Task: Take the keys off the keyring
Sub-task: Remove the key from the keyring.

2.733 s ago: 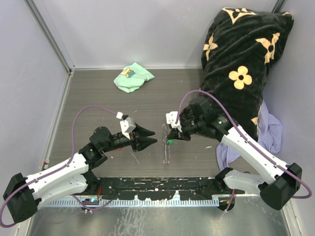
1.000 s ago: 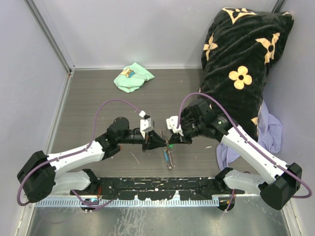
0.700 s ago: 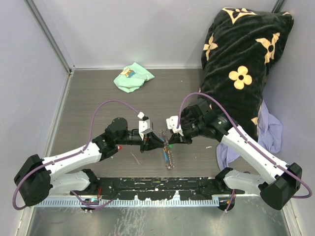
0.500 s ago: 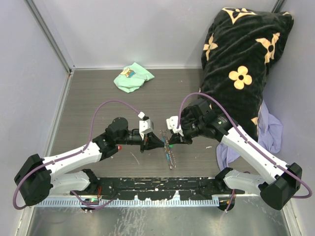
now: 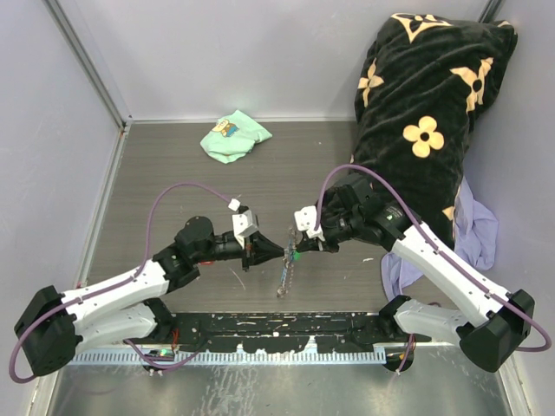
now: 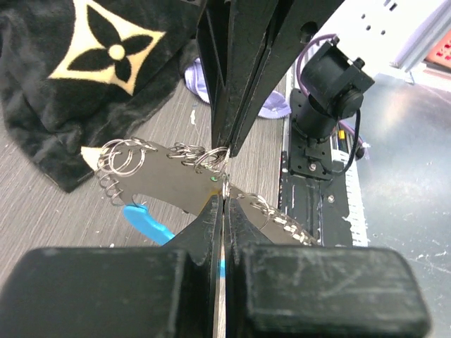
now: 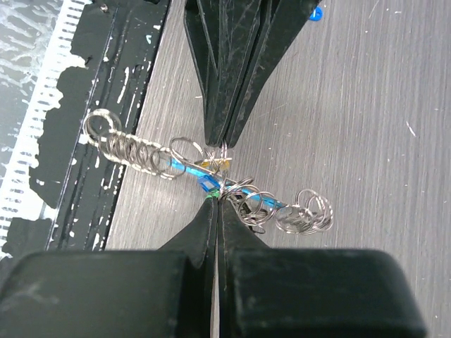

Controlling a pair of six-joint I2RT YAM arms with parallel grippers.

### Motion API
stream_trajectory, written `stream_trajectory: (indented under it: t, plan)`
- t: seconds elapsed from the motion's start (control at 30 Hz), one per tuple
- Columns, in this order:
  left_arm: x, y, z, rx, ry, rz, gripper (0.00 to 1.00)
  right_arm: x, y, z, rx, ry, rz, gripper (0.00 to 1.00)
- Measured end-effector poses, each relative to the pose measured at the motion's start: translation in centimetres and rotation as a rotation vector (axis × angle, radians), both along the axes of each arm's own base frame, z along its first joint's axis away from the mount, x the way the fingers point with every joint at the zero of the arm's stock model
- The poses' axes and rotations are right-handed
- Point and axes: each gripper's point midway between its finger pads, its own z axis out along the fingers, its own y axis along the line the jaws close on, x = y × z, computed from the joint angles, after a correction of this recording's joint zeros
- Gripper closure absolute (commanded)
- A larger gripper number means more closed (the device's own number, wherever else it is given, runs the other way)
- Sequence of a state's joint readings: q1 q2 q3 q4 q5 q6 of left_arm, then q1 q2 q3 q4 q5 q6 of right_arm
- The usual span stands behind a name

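Note:
The keyring [image 7: 243, 197] hangs in the air between my two grippers, well above the wooden table. Its link chain [image 5: 284, 279] trails down to the near left, and the sky-blue fob [image 6: 144, 220] hangs under the rings. My right gripper [image 7: 216, 202] is shut on the bunch of rings, with a green tag [image 5: 297, 256] at its tips. My left gripper [image 6: 224, 198] is shut on a key with a yellowish tag [image 7: 215, 164]. The two sets of tips nearly meet, left gripper [image 5: 279, 252] facing right gripper [image 5: 296, 252]. A blue-tagged key [image 7: 208, 184] sits in the bunch.
A mint-green cloth [image 5: 234, 136] lies at the back of the table. A black flowered blanket [image 5: 425, 113] fills the right back corner, with a lavender cloth [image 5: 477, 234] below it. A black, paint-chipped strip [image 5: 277, 329] runs along the near edge. Grey walls close in on both sides.
My left gripper closed on the bunch and drew back a little to the left. The chain, which hung straight down, now slants to the near left. The right gripper stayed shut and barely moved.

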State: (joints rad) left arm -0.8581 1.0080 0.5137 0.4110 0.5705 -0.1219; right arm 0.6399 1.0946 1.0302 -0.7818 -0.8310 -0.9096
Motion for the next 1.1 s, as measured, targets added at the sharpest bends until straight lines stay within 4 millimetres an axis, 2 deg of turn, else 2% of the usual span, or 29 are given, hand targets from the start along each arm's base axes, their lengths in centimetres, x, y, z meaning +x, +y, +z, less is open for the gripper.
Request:
stream_trajectory:
  t: [0.17, 0.43, 0.73, 1.1]
  plan:
    - [0.1, 0.6, 0.7, -0.047, 0.017, 0.053, 1.0, 0.1, 0.3, 0.4, 0.025, -0.027, 0.018, 0.99]
    - [0.1, 0.7, -0.1, -0.063, 0.061, 0.098, 1.0, 0.0, 0.6, -0.4, 0.038, 0.01, 0.011, 0.99]
    - [0.2, 1.2, 0.9, -0.097, 0.001, 0.155, 1.0, 1.0, 1.3, 0.2, 0.06, 0.069, -0.075, 0.99]
    - [-0.1, 0.8, 0.3, 0.002, -0.107, 0.145, 1.0, 1.4, 2.0, -0.4, 0.065, 0.188, -0.152, 0.99]
